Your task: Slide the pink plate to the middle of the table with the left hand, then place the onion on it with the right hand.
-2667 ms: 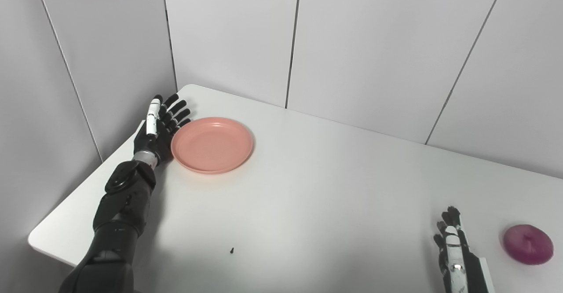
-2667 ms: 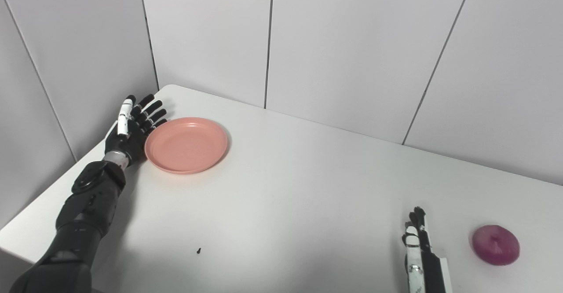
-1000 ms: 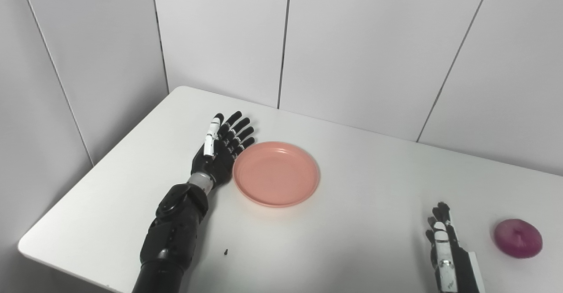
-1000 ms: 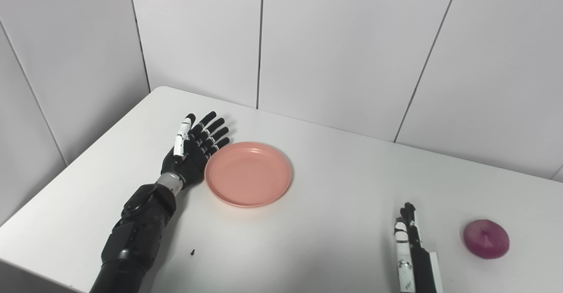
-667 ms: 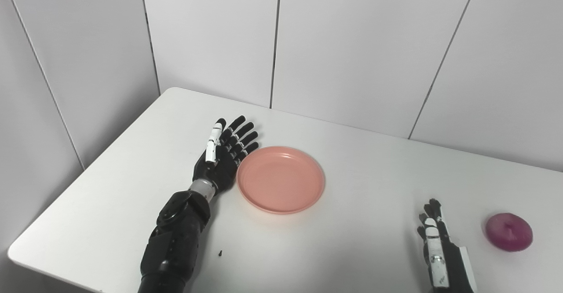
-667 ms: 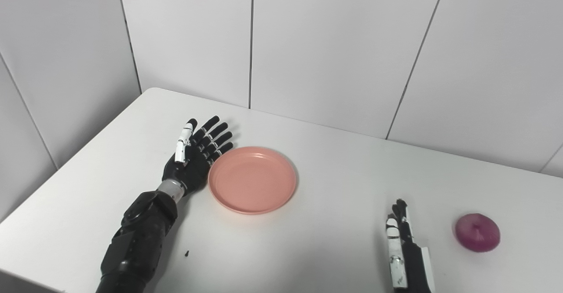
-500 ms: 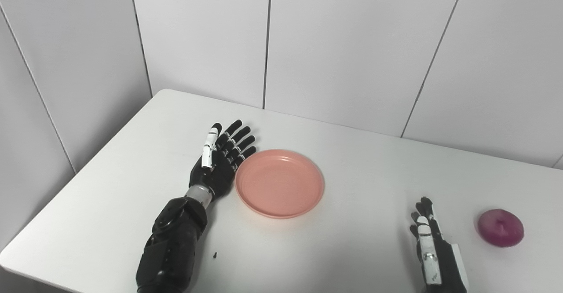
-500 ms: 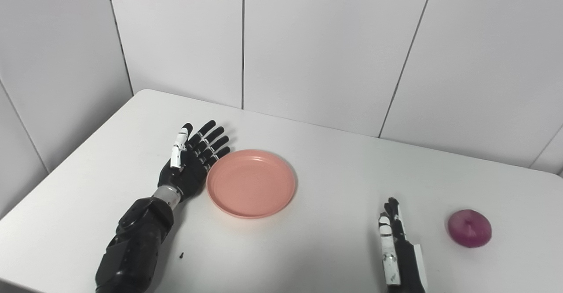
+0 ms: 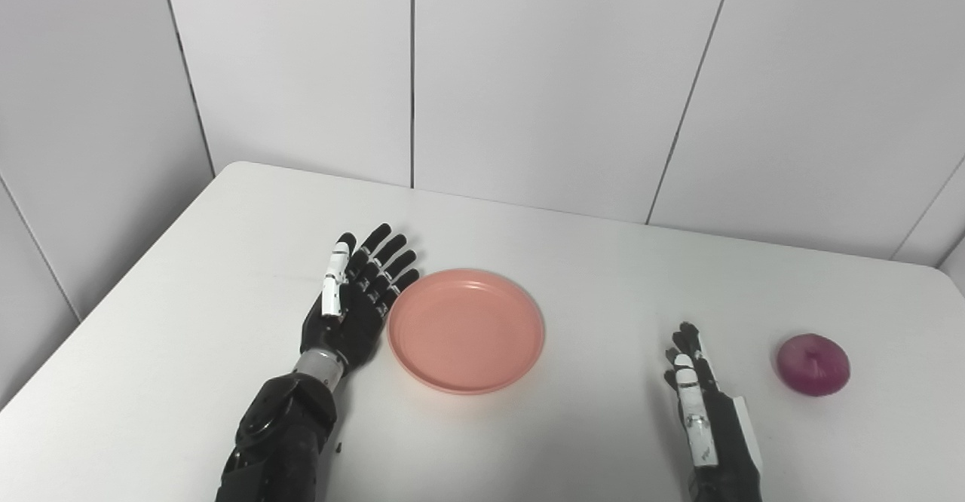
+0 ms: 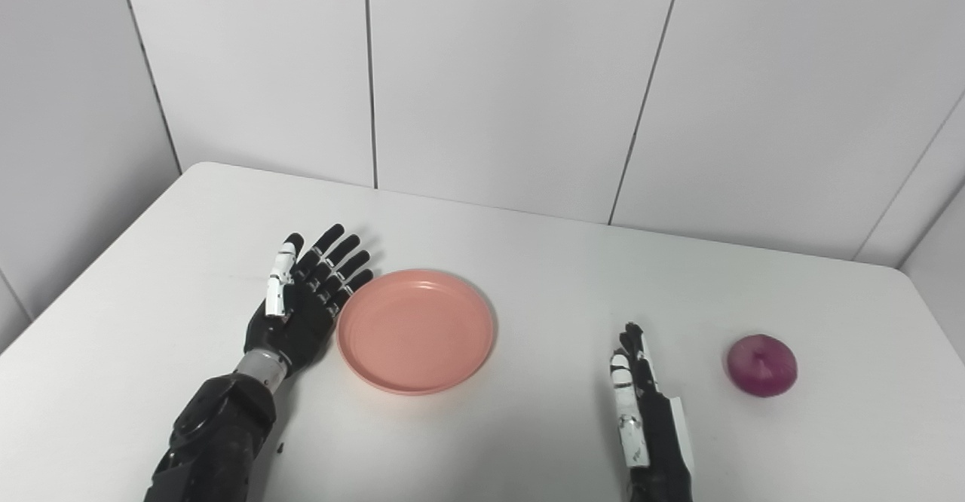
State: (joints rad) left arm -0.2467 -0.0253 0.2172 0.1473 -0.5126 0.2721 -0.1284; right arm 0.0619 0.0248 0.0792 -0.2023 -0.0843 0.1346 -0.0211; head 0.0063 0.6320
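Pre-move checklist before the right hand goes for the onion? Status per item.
1. Pink plate near the table's middle: ok, it sits roughly midway between the left and right edges.
2. Plate empty: ok, nothing lies in it.
3. Left hand clear of the drop zone: not ok, it is open and flat beside the plate's left rim; contact cannot be told.
4. Right hand free: ok, fingers straight, holding nothing.
5. Onion reachable: ok, it lies on the table just right of the right hand, apart from it.
6. Path from onion to plate: ok, only the right hand itself lies between them.
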